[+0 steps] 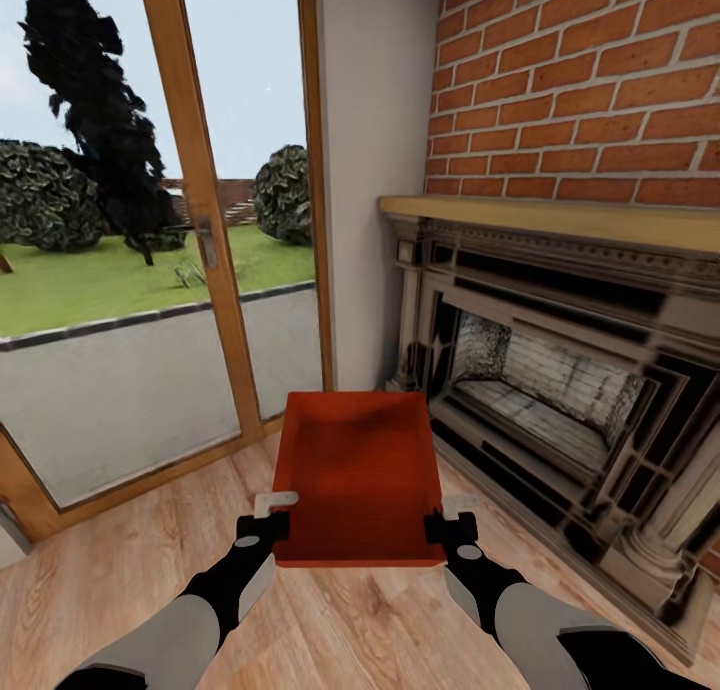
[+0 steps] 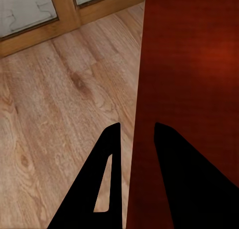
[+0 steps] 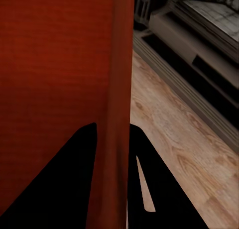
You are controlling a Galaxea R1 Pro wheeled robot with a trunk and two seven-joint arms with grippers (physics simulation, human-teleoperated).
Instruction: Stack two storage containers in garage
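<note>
2 grippers, left gripper [image 1: 268,518] and right gripper [image 1: 452,518], are clamping opposite side walls of 1 storage container [image 1: 358,475] beside the fireplace [image 1: 560,370], and level, matched grip should be guiding the carry.

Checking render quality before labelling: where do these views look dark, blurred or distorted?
Head view: fireplace textures smeared, garden tree a ragged black blob. Left wrist view: fingers pure black silhouettes, soft highlight on container. Right wrist view: fingers equally featureless.

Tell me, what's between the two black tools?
The red bin. In the head view the left tool and right tool sit at its sides; each wrist view shows a bin wall between that tool's fingers.
</note>
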